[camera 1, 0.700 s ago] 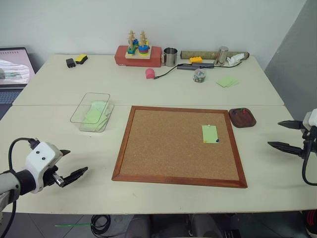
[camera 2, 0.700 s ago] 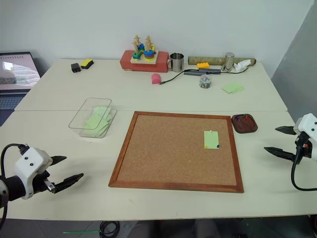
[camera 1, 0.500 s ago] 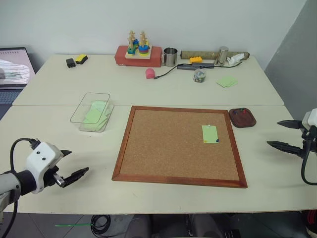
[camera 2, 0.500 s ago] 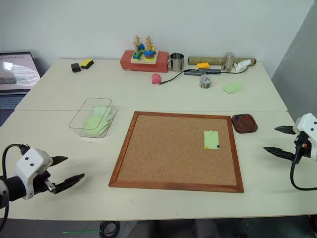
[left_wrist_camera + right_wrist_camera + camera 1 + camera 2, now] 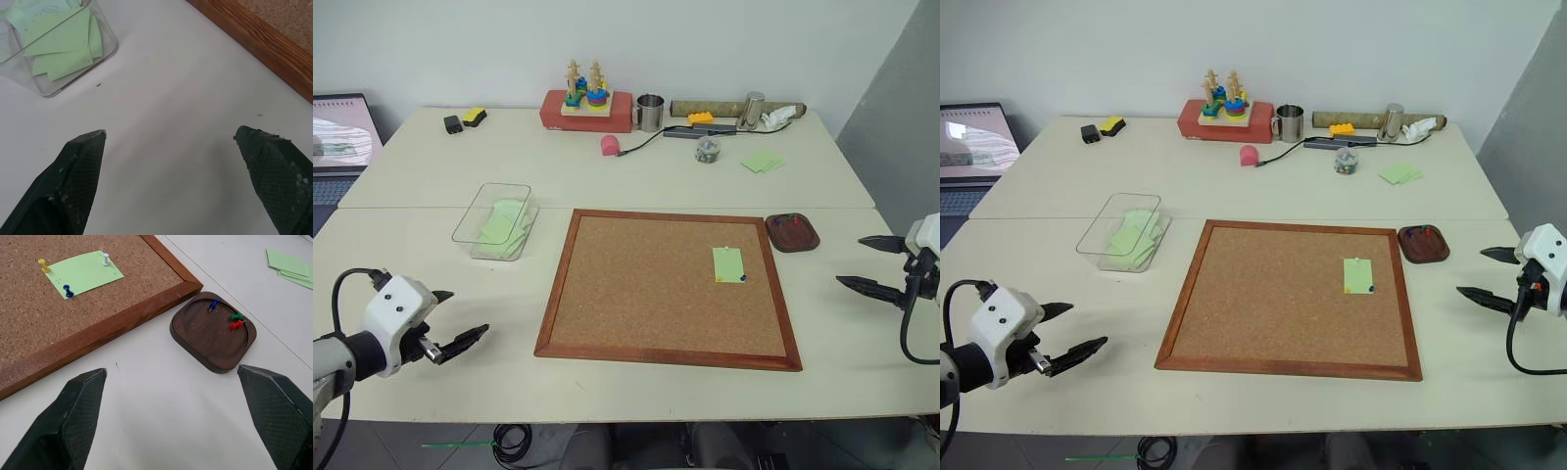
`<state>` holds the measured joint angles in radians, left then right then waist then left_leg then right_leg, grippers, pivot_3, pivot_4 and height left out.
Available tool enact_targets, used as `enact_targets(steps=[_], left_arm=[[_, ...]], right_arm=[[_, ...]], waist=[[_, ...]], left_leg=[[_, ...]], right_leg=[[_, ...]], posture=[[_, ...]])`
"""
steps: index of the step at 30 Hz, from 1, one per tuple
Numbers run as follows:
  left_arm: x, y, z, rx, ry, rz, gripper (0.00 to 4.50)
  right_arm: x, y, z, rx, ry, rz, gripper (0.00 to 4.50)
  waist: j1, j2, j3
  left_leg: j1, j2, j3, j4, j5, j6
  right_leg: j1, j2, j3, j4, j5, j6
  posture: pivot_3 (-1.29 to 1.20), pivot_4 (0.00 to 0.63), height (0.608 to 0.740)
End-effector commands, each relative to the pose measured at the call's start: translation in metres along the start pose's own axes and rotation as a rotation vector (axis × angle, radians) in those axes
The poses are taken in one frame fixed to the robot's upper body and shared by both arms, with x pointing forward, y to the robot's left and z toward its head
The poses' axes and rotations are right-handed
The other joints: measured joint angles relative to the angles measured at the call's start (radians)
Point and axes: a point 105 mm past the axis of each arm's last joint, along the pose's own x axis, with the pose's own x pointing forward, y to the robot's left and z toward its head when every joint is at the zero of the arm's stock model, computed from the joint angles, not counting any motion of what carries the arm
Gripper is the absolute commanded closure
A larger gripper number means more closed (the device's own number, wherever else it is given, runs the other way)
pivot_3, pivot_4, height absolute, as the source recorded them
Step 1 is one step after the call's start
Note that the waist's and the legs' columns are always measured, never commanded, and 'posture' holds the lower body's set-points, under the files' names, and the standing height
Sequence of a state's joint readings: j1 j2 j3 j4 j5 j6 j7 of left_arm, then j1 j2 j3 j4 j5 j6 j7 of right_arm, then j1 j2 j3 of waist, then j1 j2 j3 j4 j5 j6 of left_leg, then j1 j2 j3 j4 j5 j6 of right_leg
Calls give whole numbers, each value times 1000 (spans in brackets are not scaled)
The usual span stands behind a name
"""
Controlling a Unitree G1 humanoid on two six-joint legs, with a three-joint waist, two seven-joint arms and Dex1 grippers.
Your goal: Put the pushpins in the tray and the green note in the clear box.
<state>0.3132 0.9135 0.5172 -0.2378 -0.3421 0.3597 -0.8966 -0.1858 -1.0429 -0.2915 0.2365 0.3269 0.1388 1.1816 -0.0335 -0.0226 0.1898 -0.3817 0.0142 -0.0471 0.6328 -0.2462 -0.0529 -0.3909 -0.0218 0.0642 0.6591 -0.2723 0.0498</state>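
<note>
Since the earlier frame I see nothing moved: both my left gripper (image 5: 448,321) and right gripper (image 5: 867,264) stay wide apart, empty, green note (image 5: 728,264) pinned.

**Pinned green note, tray and clear box**

The green note (image 5: 83,272), a pale rectangle, lies flat on the cork board, held by three pushpins: a white one (image 5: 106,258), a yellow one (image 5: 43,265) and a dark blue one (image 5: 68,291). The tray (image 5: 213,330), dark red-brown with rounded corners, sits on the worktop just beside the board's corner and holds blue, green and red pins. The clear box (image 5: 496,221), shallow and transparent, rests beyond the board's opposite side with green notes inside.
</note>
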Motion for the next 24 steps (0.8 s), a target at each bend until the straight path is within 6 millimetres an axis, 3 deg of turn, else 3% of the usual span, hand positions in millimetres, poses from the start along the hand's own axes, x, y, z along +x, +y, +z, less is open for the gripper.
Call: enact_targets(steps=[1,7,11,18,21,24], left_arm=[[-7,9,12,58,-41,28,0],[-5,18,23,84,-73,50,0],[-1,19,30,96,-89,2,0],[12,-3,58,58,-159,-144,0],[23,-24,85,42,-241,-249,0],[35,-48,103,44,-287,-359,423]], right_arm=[[1,3,15,-40,-38,1,44],[5,5,24,-15,-77,5,44],[8,17,31,-16,-93,27,44],[5,42,42,-3,-123,53,44],[4,54,51,6,-155,92,44],[5,63,58,0,-169,108,0]], waist=[[0,0,0],[0,0,0],[0,0,0],[2,0,0],[2,0,0],[2,0,0]], left_leg=[[0,0,0,0,0,0],[0,0,0,0,0,0],[0,0,-1,0,0,0],[0,0,-2,0,0,0],[0,0,-2,1,0,0],[0,0,-2,3,0,0]], right_leg=[[0,0,0,0,0,0],[0,0,0,1,0,0],[0,0,-1,1,0,0],[0,0,-1,1,0,0],[0,0,-2,2,0,1],[1,0,-2,3,0,2]], posture=[[0,150,740],[0,150,740],[0,150,740],[0,150,740],[0,150,740],[0,150,740]])
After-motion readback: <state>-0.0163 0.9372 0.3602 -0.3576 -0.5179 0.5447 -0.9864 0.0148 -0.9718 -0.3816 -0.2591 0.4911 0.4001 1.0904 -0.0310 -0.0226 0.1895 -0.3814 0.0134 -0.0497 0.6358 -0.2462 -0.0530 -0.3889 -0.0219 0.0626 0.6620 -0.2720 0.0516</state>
